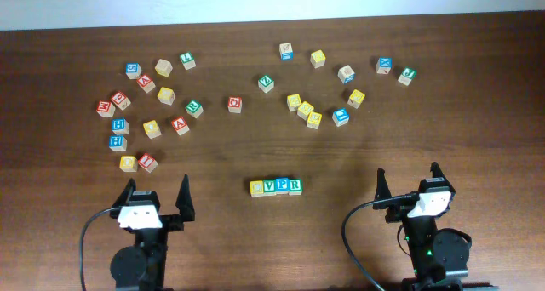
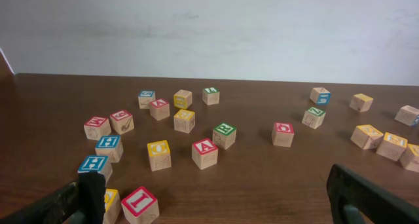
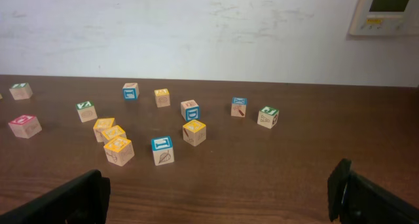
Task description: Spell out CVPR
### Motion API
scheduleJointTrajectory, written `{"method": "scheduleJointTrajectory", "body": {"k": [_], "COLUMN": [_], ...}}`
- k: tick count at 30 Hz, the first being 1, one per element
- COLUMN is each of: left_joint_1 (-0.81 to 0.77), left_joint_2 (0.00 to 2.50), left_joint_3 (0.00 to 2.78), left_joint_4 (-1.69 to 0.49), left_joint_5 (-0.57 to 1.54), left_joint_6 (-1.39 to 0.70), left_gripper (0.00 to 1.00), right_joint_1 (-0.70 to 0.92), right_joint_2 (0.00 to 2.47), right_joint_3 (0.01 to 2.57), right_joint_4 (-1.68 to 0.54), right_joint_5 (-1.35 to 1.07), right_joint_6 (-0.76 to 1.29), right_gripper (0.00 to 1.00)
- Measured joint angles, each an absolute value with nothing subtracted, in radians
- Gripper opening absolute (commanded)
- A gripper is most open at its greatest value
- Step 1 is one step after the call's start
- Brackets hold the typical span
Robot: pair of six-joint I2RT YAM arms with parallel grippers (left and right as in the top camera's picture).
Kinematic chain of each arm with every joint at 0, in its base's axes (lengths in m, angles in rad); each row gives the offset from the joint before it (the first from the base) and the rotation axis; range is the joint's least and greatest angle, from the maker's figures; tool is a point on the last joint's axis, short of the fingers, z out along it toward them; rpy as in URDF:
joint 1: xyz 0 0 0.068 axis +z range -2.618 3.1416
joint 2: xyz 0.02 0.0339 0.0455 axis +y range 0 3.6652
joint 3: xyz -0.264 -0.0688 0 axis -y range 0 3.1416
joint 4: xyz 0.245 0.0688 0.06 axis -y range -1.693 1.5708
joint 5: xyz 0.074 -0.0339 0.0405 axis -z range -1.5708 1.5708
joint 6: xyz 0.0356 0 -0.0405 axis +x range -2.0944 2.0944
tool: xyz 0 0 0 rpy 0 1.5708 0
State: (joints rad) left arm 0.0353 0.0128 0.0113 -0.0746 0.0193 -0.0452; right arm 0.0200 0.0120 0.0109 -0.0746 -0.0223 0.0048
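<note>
Row (image 1: pixel 276 187) sits at 6 o'clock on the table (image 1: pixel 255 240), between the two arms: yellow block (image 1: pixel 257 188), then V, P, R, sides touching. The yellow face is too small to read from overhead. I judge it's the C, so the spelling looks complete.

Left gripper (image 1: pixel 157 190) at 7 o'clock, right gripper (image 1: pixel 409 177) at 5 o'clock. Both spread wide, nothing held; wrist views agree.

Step in hand, my read: verify, keep clear. If the yellow block needs a fix, come in from the row's 9 o'clock end with the left arm, pinch its 12 and 6 o'clock faces, lift straight, don't shove the neighbours.

Blocks are small wooden cubes with pale bare sides, colour-bordered letter tops and crisp edges. Flat faces should pinch well, but they're probably light and will slide on the smooth dark wood-grain top. Loose blocks (image 1: pixel 180 126) scatter from 10 to 2 o'clock, well apart from the row.
</note>
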Motion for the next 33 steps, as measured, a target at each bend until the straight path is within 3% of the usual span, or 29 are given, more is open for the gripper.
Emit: {"method": "scheduleJointTrajectory", "body": {"k": [33], "left_joint_1": [0.035], "left_joint_2": [0.013], "left_joint_3": [0.011], "left_joint_4": [-0.076], "left_joint_5": [-0.001], "left_joint_6": [-0.019], "left_gripper": [0.99], "right_joint_1": [0.020], "right_joint_2": [0.012], "right_joint_3": [0.011], "right_joint_4": [-0.075], "right_joint_5": [-0.022], "right_joint_6": [0.004], "right_gripper": [0.98]}}
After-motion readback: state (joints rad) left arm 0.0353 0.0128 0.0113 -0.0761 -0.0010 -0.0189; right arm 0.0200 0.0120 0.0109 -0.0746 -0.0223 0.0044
